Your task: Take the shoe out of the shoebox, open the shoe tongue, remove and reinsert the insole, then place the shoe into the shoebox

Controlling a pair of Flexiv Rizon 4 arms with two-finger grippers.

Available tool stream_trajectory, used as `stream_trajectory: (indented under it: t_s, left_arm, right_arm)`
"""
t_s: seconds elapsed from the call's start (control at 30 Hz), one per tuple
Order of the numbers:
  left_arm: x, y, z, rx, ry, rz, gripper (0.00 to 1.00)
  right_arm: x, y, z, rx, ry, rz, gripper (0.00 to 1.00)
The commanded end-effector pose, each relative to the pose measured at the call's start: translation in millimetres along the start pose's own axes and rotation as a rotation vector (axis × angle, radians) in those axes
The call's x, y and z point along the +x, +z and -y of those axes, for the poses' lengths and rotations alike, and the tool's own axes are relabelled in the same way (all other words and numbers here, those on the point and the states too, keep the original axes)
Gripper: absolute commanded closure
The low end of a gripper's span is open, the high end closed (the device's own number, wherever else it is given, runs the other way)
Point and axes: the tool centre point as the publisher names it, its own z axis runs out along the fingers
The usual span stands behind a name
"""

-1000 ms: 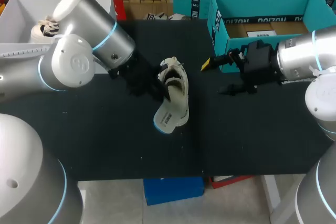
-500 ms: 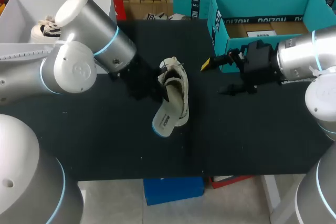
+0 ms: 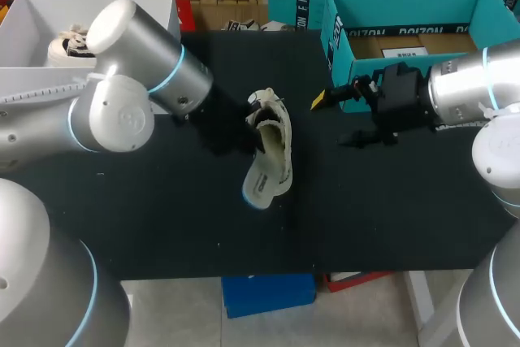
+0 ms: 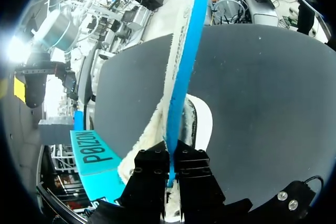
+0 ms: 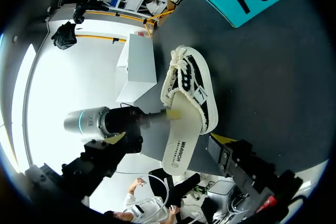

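Your left gripper (image 4: 169, 169) is clenched on the thin edge of the insole (image 4: 181, 72), and your right gripper (image 3: 335, 121) stands open beside the shoebox (image 3: 337, 46), so the unheld shoe (image 3: 272, 129) at mid-table can drag along, or the insole can slip free.

**Silver Arms, Blue Bands, Black Claws**

The left arm (image 3: 122, 95) and right arm (image 3: 479, 91) wear smooth, rounded silver-grey casings, each joint ringed by a thin light-blue band. The right claw (image 3: 333, 122) is black and blocky, tipped in bright yellow. The left claw (image 4: 169, 171) shows black finger blocks studded with small dark screws.
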Motion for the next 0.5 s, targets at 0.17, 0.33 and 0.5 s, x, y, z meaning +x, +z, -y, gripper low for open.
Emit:
stream_trajectory:
  t_s: [0.17,0.33,0.5]
  left_arm:
    - [-14.6,0,-8,-0.005,0.007,-0.026,1.00]
    - [-20.9,2,-15,-0.004,0.014,-0.046,1.00]
    - [-22.5,6,-20,0.000,0.019,-0.053,1.00]
  right_arm:
    - [0.6,0,-0.1,0.000,0.001,0.002,0.00]
    - [0.6,0,-0.1,0.000,0.001,0.002,0.00]
    - [0.6,0,-0.1,0.000,0.001,0.002,0.00]
